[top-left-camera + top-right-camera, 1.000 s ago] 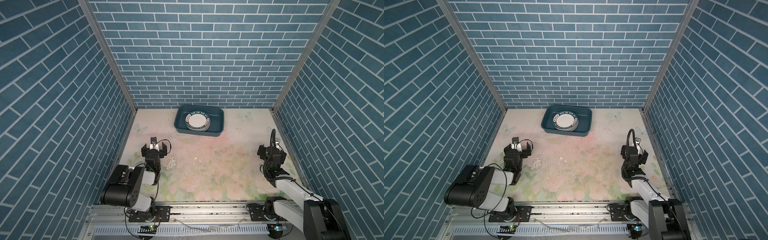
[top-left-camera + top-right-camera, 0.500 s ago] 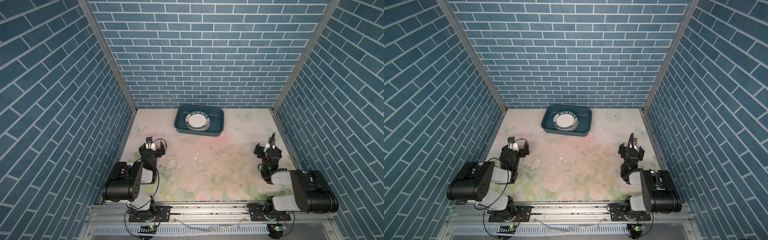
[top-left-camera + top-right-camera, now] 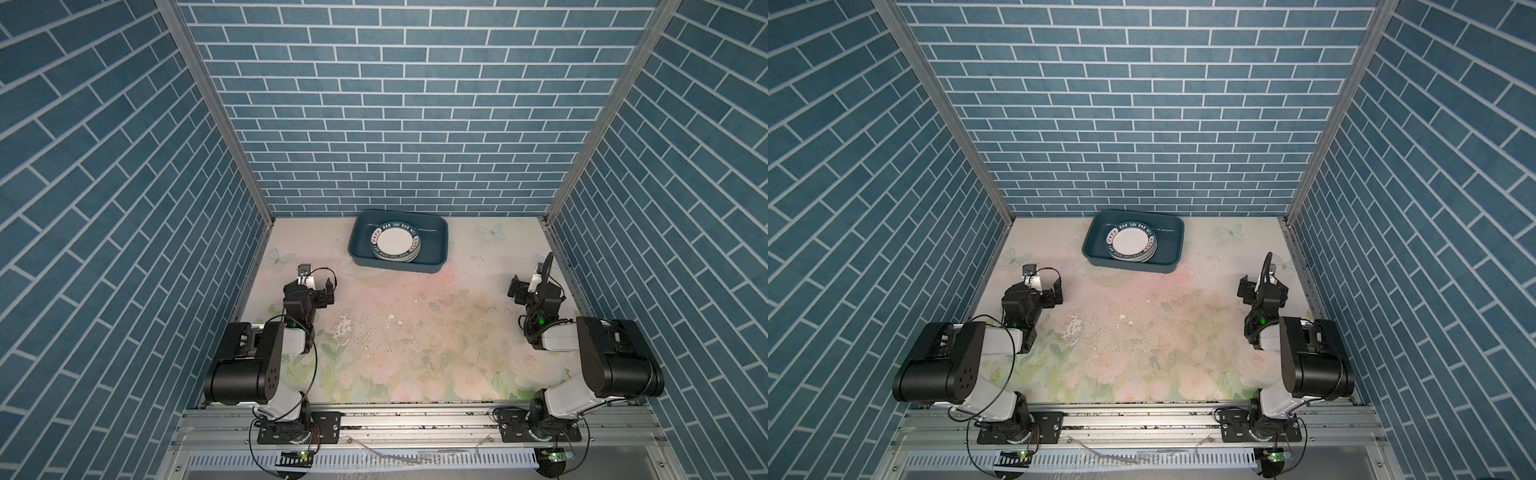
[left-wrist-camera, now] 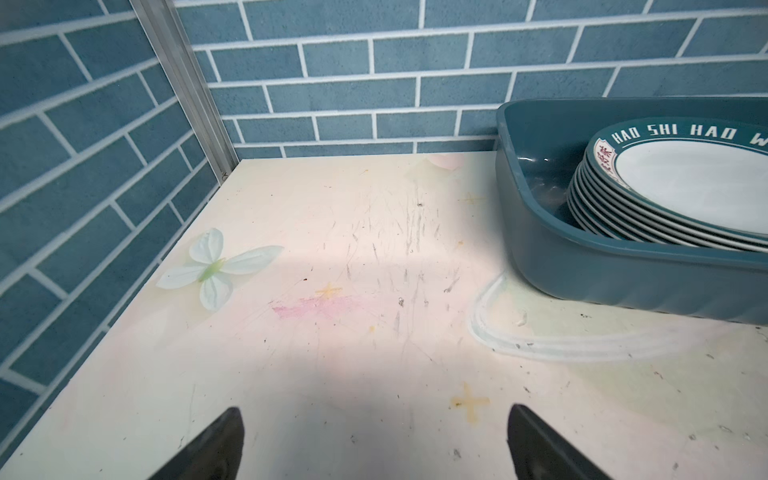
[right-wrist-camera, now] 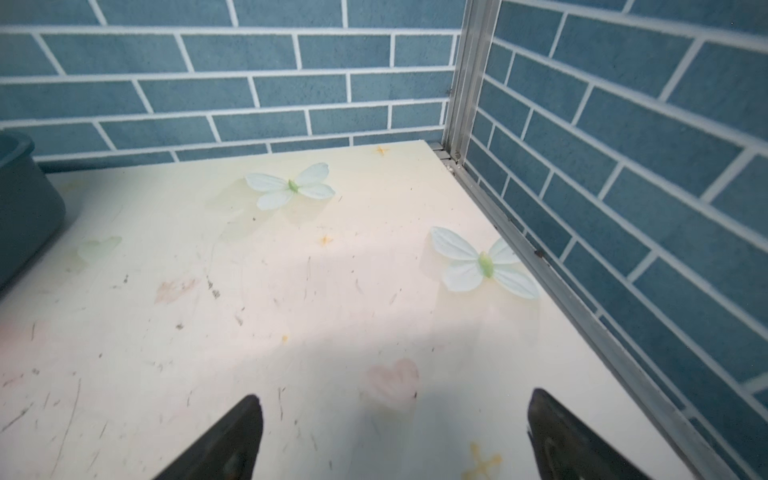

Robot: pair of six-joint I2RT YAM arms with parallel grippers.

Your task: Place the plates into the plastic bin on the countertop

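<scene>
1. In both top views my arms have folded in since a second ago, the right one most. The left gripper (image 3: 311,291) and right gripper (image 3: 534,289) sit near the side walls, jaws spread, empty.
2. The plates (image 3: 1130,242) sit stacked in the plastic bin (image 3: 1173,251) by the back wall, with scuffed countertop (image 3: 1142,332) between.
3. Left wrist: jaws wide apart; bin with plates near.
4. Right wrist: jaws wide apart; a bin corner, printed butterflies (image 5: 291,187).

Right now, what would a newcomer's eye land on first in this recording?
A stack of white plates with a green lettered rim on top sits in the dark teal bin at the back wall. The left pincer and right pincer hang open and empty at opposite sides of the floral countertop, scuffed in the middle.
</scene>
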